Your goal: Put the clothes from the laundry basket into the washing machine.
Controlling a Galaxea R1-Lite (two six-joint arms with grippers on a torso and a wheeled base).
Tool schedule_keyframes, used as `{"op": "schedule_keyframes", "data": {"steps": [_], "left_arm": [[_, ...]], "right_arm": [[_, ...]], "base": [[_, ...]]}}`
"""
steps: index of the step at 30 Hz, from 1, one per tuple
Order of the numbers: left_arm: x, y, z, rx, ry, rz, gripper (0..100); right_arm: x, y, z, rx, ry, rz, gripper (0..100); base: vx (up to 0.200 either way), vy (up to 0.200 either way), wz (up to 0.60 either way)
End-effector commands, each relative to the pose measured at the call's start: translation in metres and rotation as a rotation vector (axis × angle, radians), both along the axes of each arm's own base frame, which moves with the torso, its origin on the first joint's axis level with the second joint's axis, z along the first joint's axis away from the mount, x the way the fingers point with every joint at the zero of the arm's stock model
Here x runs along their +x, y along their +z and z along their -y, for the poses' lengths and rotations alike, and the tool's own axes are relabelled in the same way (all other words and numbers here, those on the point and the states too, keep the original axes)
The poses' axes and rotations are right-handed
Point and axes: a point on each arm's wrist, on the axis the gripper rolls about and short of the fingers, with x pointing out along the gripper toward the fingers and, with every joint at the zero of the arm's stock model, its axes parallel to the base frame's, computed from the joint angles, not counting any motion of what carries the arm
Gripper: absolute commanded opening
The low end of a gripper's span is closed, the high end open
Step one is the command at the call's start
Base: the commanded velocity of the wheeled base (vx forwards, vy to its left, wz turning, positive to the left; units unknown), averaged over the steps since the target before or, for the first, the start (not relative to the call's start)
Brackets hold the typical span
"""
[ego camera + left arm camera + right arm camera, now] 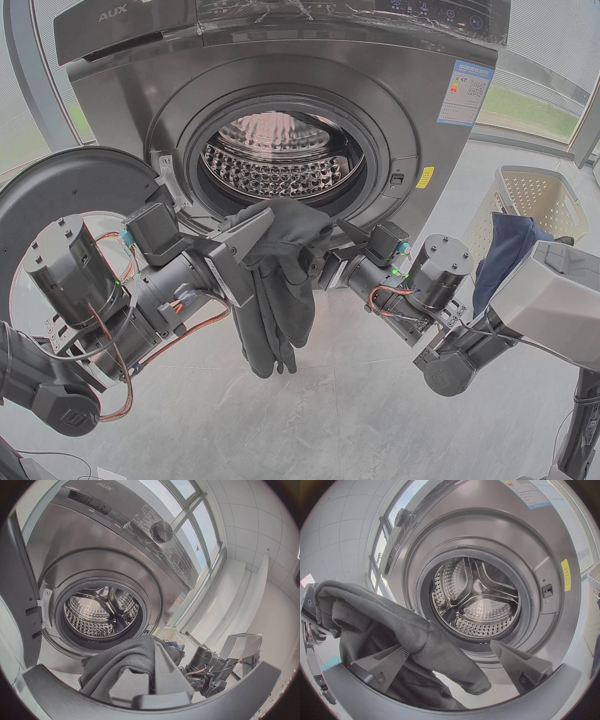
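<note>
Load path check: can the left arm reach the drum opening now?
Likely yes. The door stands wide open, nothing sits in the drum opening, and the left gripper holds the grey garment just before its lower rim.

Plenty of soft daylight here, coming through the windows (200,539) beside the washing machine (125,94). The steel drum (281,156) throws bright glints, shadows on the floor (350,400) stay faint, and both my wrist views bulge fisheye-style with black corners.
</note>
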Motion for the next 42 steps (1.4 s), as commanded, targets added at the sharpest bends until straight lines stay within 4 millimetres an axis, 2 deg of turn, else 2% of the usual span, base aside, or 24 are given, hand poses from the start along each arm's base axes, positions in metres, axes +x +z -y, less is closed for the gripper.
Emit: {"op": "schedule_keyframes", "data": {"steps": [1,3,4,10,13,17,23,24,26,32,39,42], "left_arm": [[0.0,0.0,0.0,0.0,0.0,0.0,0],[0.0,-0.001,0.0,0.002,0.001,-0.003,0],[0.0,-0.001,0.0,0.002,0.001,-0.003,0],[0.002,-0.003,-0.001,0.005,0.007,-0.009,0],[0.003,-0.004,0.0,0.007,0.01,-0.015,0],[0.007,-0.01,0.003,0.008,0.008,-0.038,0],[0.009,-0.012,0.005,0.011,-0.007,-0.048,0],[0.009,-0.012,0.005,0.011,-0.007,-0.048,100],[0.012,-0.016,0.006,0.012,-0.015,-0.068,100],[0.025,-0.031,0.0,0.014,0.022,-0.134,100],[0.027,-0.053,0.001,0.056,0.024,-0.202,100],[0.027,-0.07,0.0,0.089,0.027,-0.242,100]], "right_arm": [[-0.003,0.0,-0.004,-0.001,0.012,0.001,100],[-0.005,-0.004,-0.012,-0.002,0.03,0.004,100],[-0.005,-0.003,-0.014,0.004,0.032,0.011,0],[-0.008,0.005,-0.011,0.018,0.032,0.029,0],[-0.014,0.017,-0.002,0.025,0.025,0.045,0],[-0.039,0.034,0.013,0.024,0.038,0.048,0],[-0.069,0.039,0.031,0.003,0.074,0.03,0],[-0.069,0.039,0.031,0.003,0.074,0.03,0],[-0.079,0.038,0.039,-0.006,0.087,0.026,0],[-0.095,0.045,0.038,0.002,0.13,0.036,0],[-0.099,0.048,0.029,0.015,0.155,0.043,0],[-0.096,0.052,0.026,0.028,0.15,0.052,0]], "base": [[0.0,0.0,0.0],[0.0,0.0,0.0],[0.0,0.0,0.0],[0.0,0.0,0.0],[0.0,0.0,0.0],[0.0,0.0,0.0],[0.0,0.0,0.0],[0.0,0.0,0.0],[0.0,0.0,0.0],[0.0,0.0,0.0],[0.0,0.0,0.0],[0.0,0.0,0.0]]}}
